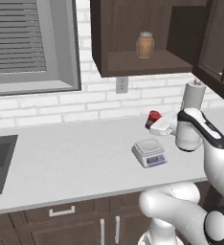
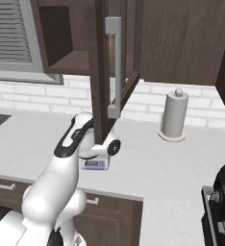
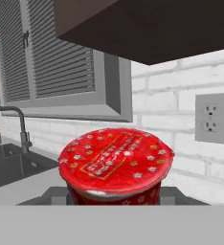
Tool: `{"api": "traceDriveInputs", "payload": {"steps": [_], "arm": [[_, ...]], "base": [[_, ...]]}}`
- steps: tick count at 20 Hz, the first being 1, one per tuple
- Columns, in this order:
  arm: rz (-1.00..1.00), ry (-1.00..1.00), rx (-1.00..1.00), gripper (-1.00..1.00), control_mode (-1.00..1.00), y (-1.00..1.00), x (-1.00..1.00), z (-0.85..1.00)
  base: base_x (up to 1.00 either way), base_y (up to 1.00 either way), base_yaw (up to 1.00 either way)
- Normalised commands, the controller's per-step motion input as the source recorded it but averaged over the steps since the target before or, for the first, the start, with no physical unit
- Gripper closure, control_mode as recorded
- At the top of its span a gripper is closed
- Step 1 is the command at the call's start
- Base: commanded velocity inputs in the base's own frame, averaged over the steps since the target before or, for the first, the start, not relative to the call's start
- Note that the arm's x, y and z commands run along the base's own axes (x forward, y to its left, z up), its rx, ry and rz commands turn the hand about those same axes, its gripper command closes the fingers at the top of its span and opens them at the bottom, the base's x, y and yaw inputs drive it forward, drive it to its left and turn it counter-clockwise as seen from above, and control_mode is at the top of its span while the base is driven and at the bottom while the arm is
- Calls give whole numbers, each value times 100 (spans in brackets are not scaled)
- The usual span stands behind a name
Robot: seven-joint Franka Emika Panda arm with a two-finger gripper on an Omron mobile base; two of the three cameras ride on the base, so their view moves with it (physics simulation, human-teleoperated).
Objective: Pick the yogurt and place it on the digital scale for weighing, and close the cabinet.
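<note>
The yogurt [image 1: 153, 116] was held in the gripper [image 1: 155, 123], clamped at its sides, above the counter just behind the scale [image 1: 149, 152]. It was judged light, rigid, slippery; a mid-wall grip was advised.

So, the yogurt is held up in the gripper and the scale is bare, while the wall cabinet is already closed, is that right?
Not quite: the cabinet is open, its door swung out toward the camera in the right base view. The rest holds: the yogurt is in the gripper above the counter, and the scale has nothing on it.
</note>
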Motion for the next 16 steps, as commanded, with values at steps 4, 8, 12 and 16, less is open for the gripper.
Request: {"api": "traceDriveInputs", "payload": {"steps": [4,8,12,16], "arm": [[0,0,0,100,-100,-12,-24,-29],[0,0,0,100,-100,-22,-6,-46],[0,-1,-4,100,-100,-16,-1,-35],[0,7,-9,100,-100,0,0,-41]], "base": [[0,0,0],[0,0,0],[0,0,0],[0,0,0]]}}
